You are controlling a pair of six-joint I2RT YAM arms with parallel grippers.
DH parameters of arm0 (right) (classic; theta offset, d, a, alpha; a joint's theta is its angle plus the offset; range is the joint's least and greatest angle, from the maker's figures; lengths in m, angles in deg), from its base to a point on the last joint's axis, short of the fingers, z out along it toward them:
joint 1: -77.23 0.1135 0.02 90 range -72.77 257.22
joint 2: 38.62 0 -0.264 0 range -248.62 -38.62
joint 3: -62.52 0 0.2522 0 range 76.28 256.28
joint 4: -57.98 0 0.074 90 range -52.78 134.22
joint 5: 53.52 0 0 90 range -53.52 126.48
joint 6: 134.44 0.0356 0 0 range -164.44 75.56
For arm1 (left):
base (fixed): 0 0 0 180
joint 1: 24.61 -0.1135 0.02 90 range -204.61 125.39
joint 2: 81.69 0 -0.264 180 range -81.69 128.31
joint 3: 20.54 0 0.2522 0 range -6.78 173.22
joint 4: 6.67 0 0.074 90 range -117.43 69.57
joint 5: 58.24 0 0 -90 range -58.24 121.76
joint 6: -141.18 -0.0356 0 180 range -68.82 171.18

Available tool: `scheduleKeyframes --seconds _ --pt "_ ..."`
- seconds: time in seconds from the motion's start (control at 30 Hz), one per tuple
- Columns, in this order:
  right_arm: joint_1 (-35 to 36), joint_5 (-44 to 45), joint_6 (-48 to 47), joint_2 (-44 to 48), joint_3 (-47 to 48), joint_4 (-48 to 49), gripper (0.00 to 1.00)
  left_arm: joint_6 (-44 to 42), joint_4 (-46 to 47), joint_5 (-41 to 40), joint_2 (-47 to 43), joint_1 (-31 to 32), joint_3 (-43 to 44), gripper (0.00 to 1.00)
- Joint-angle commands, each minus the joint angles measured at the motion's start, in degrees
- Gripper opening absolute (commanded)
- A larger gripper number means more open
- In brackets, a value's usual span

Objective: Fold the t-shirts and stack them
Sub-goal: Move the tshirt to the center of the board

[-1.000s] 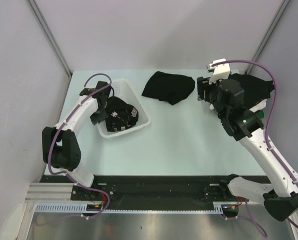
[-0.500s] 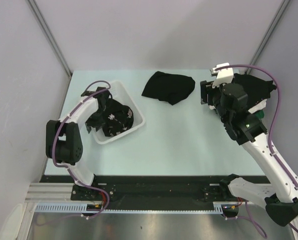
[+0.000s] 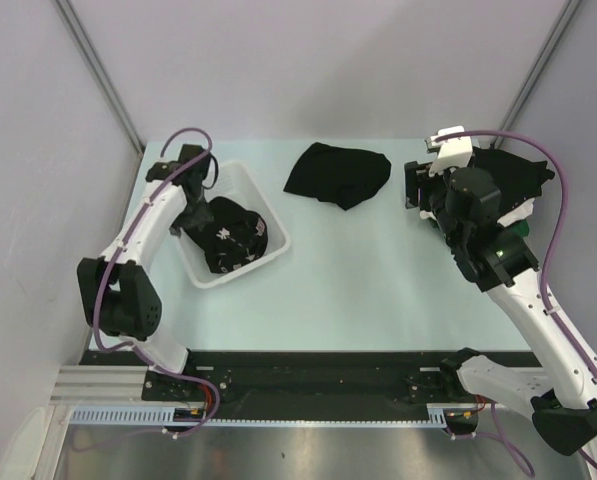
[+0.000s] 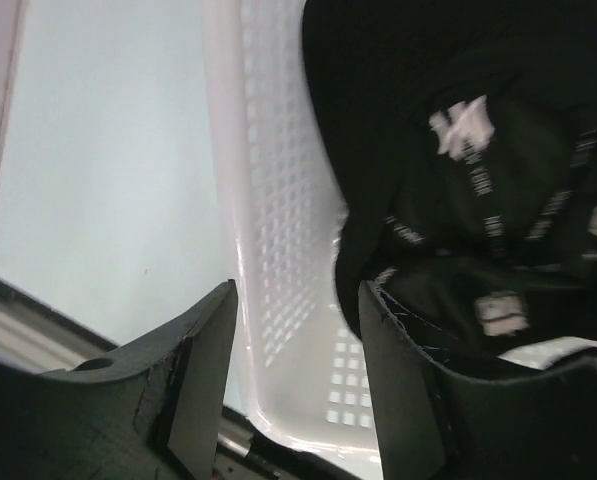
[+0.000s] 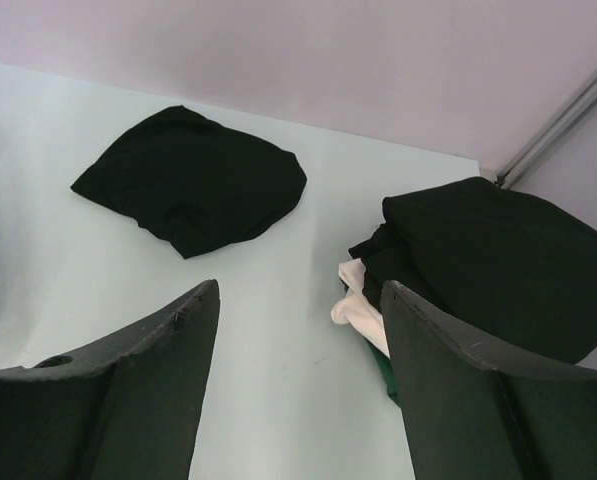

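Observation:
A white mesh basket point(image 3: 196, 268) stands at the table's left with a heap of black t-shirts point(image 3: 234, 236) in it. My left gripper point(image 3: 194, 212) is open over the basket's far-left wall point(image 4: 268, 200). One finger point(image 4: 203, 370) is outside the wall, and the other point(image 4: 403, 390) is above the inside, clear of the black cloth point(image 4: 478, 150). A crumpled black t-shirt point(image 3: 338, 173) point(image 5: 193, 180) lies at the back centre. At the back right is a stack of t-shirts point(image 3: 513, 178) point(image 5: 488, 260), black on top, with white point(image 5: 363, 305) and green point(image 5: 383, 375) edges showing. My right gripper point(image 3: 414, 186) point(image 5: 298, 370) hangs open between the two, holding nothing.
Bare pale-green table point(image 3: 378, 270) stretches between the basket and the right arm. Grey walls with slanted metal posts point(image 3: 98, 75) close in the left, back and right sides. A black rail point(image 3: 308, 375) runs along the near edge.
The basket has slid left and turned with the left gripper. That gripper has opened and lifted off the basket's far-left wall. The right gripper has drifted slightly right.

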Motion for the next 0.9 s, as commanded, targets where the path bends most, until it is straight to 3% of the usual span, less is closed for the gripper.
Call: scheduleKeyframes --seconds 0.0,0.07,0.17,0.23,0.3,0.47,0.63,0.87 --pt "-0.3 -1.3 1.2 0.2 0.0 1.3 0.71 -3.6 -2.0 2.6 -3.4 0.8 9.8 0.57" --pt "-0.3 -1.6 2.1 0.2 0.0 1.4 0.71 -4.3 -1.4 6.0 -3.4 1.1 11.5 0.57" --pt "-0.3 -2.2 3.2 0.3 0.0 1.6 0.71 -4.0 3.8 12.4 -4.0 2.4 9.2 0.5" --pt "-0.2 -2.6 3.5 0.3 0.0 1.5 0.71 -2.7 7.2 13.3 -3.6 3.5 6.6 0.19" --pt "-0.3 -2.9 4.2 0.5 0.0 1.3 0.71 -1.1 9.8 15.3 -2.1 5.4 4.6 0.0" --pt "-0.1 -2.9 4.5 1.0 0.0 0.9 0.71 0.5 14.4 17.9 3.8 13.5 4.4 0.0" --pt "-0.2 -2.5 4.2 1.5 0.0 0.0 0.72 1.0 17.7 18.1 11.7 22.3 11.6 0.0" --pt "-0.1 -1.1 3.2 3.3 0.0 -2.2 0.72 2.2 16.1 19.1 20.5 26.3 20.2 0.0"
